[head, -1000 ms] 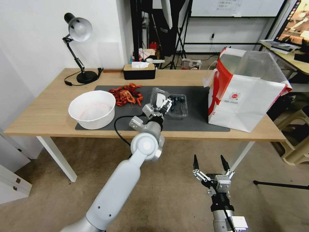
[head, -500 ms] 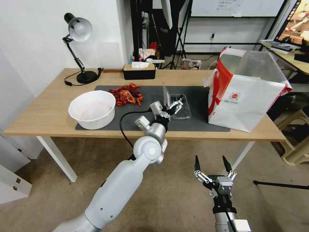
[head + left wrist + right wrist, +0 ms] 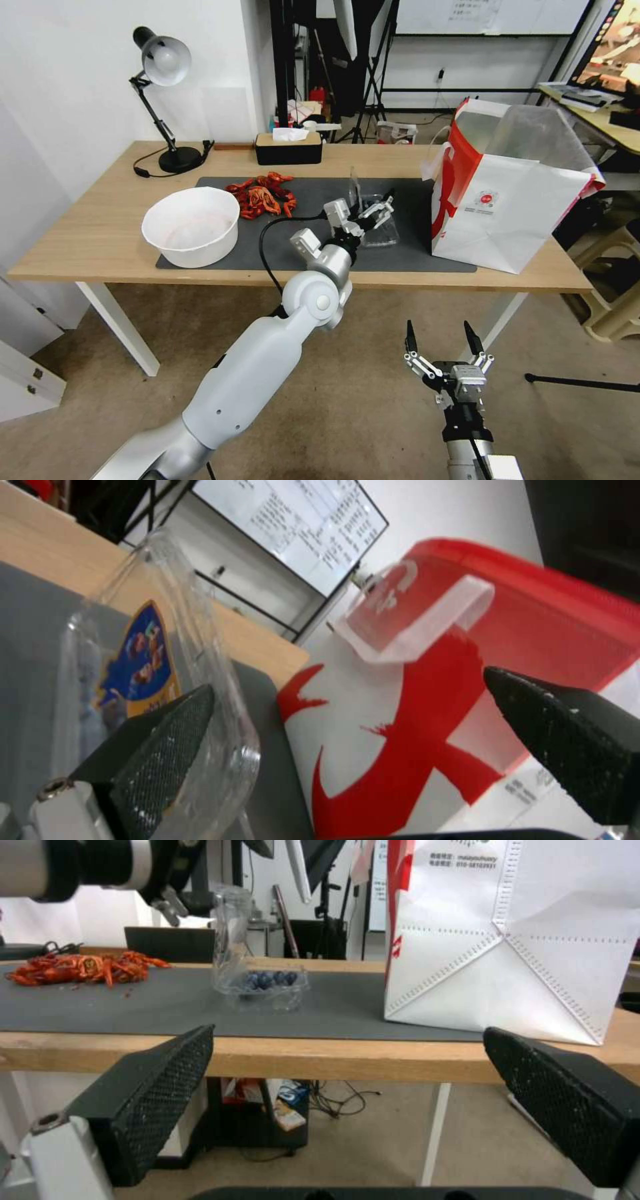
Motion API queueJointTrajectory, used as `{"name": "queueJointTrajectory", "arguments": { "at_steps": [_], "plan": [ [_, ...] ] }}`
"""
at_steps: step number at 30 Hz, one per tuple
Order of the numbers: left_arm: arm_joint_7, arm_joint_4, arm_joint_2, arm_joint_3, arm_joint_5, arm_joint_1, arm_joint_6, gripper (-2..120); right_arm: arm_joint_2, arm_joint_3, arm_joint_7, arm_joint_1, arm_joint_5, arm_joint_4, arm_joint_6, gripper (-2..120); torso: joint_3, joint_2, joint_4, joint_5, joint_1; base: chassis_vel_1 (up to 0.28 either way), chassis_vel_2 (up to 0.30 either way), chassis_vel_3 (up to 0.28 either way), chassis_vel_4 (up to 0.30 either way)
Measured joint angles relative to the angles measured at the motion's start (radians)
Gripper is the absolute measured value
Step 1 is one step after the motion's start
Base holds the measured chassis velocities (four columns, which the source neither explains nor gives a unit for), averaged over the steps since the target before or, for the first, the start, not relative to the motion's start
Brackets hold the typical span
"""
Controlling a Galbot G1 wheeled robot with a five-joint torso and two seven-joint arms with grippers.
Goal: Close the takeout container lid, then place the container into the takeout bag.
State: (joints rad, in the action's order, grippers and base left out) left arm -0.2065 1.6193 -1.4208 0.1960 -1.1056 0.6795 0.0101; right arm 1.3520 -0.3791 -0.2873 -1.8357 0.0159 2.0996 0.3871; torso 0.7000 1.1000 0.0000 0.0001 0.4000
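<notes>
The takeout container [image 3: 383, 233] sits on the dark mat just left of the takeout bag [image 3: 507, 213]; its blue berries show in the right wrist view [image 3: 268, 980]. The clear lid [image 3: 353, 187] stands nearly upright on its hinge [image 3: 230, 935]. My left gripper [image 3: 375, 207] is open over the container, and one finger [image 3: 157, 740] rests against the lid [image 3: 143, 660] while the other points at the bag [image 3: 413, 715]. My right gripper [image 3: 437, 327] is held open in front of the table's front edge, facing the container and the bag [image 3: 513, 940].
A large white bowl [image 3: 191, 225] stands at the mat's left end with a pile of red crayfish [image 3: 262, 195] just right of it. A desk lamp [image 3: 163, 100] and a tissue box [image 3: 289, 147] stand at the table's back. The bag's mouth opens upward.
My left gripper has moved right over the container, and the lid has swung up from lying flat open to standing nearly upright. The right gripper has barely moved.
</notes>
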Motion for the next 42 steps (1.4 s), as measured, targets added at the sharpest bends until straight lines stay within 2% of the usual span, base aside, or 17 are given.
{"name": "queueJointTrajectory", "arguments": {
  "at_steps": [9, 12, 15, 21, 23, 25, 27, 30, 31, 32, 36, 37, 38, 40, 42],
  "plan": [
    [0.01, -0.058, -0.023, 0.032, -0.003, -0.046, -0.017, 100, 0.001, -0.002, -0.003, 0.006, 0.0, 0.0, -0.003, 100, 0.0, 0.0, 0.0, 0.0, 0.0, 0.0, 0.0, 0.0, 0.0],
    [0.01, -0.07, -0.031, 0.037, -0.052, -0.061, -0.024, 100, 0.002, -0.002, -0.003, 0.008, 0.0, 0.0, -0.004, 100, 0.0, 0.0, 0.0, 0.0, 0.0, 0.0, 0.0, 0.0, 0.0],
    [-0.025, -0.089, -0.055, 0.018, -0.17, -0.082, -0.052, 97, 0.006, -0.001, -0.003, 0.011, 0.0, -0.004, -0.004, 100, 0.0, 0.0, -0.0001, 0.0, 0.0, 0.0, 0.0, 0.0, 0.0],
    [-0.059, -0.103, -0.066, 0.005, -0.248, -0.095, -0.084, 93, 0.008, -0.001, -0.003, 0.012, 0.0, -0.004, -0.005, 100, 0.0, 0.0, 0.0, 0.0, 0.0, 0.0, 0.0, 0.0, 0.0],
    [-0.111, -0.118, -0.08, -0.005, -0.284, -0.104, -0.113, 86, 0.008, -0.002, -0.003, 0.013, 0.0, -0.004, -0.005, 100, 0.0, 0.0, 0.0, 0.0, 0.0, 0.0, 0.0, 0.0, 0.0],
    [-0.118, -0.12, -0.082, -0.007, -0.289, -0.106, -0.116, 82, 0.008, -0.002, -0.003, 0.013, 0.0, -0.004, -0.005, 100, 0.0, 0.0, -0.0001, 0.0, 0.0, 0.0, 0.0, 0.0, 0.0],
    [-0.166, -0.131, -0.094, -0.019, -0.323, -0.114, -0.136, 71, 0.008, -0.003, -0.003, 0.012, 0.001, -0.004, -0.005, 100, 0.0, 0.0, 0.0001, 0.0, 0.0, 0.0, 0.0, 0.0, 0.0],
    [-0.19, -0.134, -0.1, -0.023, -0.339, -0.117, -0.143, 64, 0.008, -0.003, -0.003, 0.011, 0.002, -0.004, -0.004, 100, 0.0, 0.0, 0.0, -0.0001, 0.0, 0.0, 0.0, 0.0, 0.0],
    [-0.206, -0.134, -0.104, -0.025, -0.354, -0.12, -0.146, 57, 0.008, -0.003, -0.003, 0.011, 0.002, -0.004, -0.004, 100, 0.0, 0.0, 0.0, 0.0, 0.0, 0.0, 0.0, 0.0, 0.0],
    [-0.206, -0.134, -0.104, -0.025, -0.354, -0.12, -0.146, 57, 0.008, -0.003, -0.003, 0.011, 0.002, -0.004, -0.004, 100, 0.0, 0.0, 0.0, 0.0, 0.0, 0.0, 0.0, 0.0, 0.0],
    [-0.248, -0.136, -0.109, -0.03, -0.375, -0.125, -0.16, 37, 0.008, -0.002, -0.002, 0.013, 0.003, -0.004, -0.004, 100, 0.0, 0.0, 0.0, 0.0, 0.0, 0.0, 0.0, 0.0, 0.0],
    [-0.248, -0.136, -0.109, -0.03, -0.375, -0.125, -0.16, 37, 0.008, -0.002, -0.002, 0.013, 0.003, -0.004, -0.004, 100, 0.0, 0.0, 0.0, 0.0, 0.0, 0.0, 0.0, 0.0, 0.0],
    [-0.264, -0.138, -0.108, -0.03, -0.372, -0.125, -0.173, 31, 0.007, -0.002, -0.001, 0.015, -0.001, 0.001, -0.007, 100, 0.0, 0.0, -0.0001, 0.0, 0.0, 0.0, 0.0, 0.0, 0.0],
    [-0.277, -0.139, -0.106, -0.03, -0.37, -0.125, -0.183, 27, 0.004, -0.003, 0.001, 0.018, -0.007, 0.009, -0.012, 100, 0.0, 0.0, -0.0001, -0.0001, 0.0, 0.0, 0.0, 0.0, 0.0],
    [-0.303, -0.141, -0.101, -0.027, -0.362, -0.125, -0.198, 18, -0.011, -0.014, 0.012, 0.029, -0.038, 0.032, -0.03, 100, 0.0, 0.0, 0.0001, 0.0, 0.0, 0.0, 0.0, 0.0, 0.0]
  ]
}}
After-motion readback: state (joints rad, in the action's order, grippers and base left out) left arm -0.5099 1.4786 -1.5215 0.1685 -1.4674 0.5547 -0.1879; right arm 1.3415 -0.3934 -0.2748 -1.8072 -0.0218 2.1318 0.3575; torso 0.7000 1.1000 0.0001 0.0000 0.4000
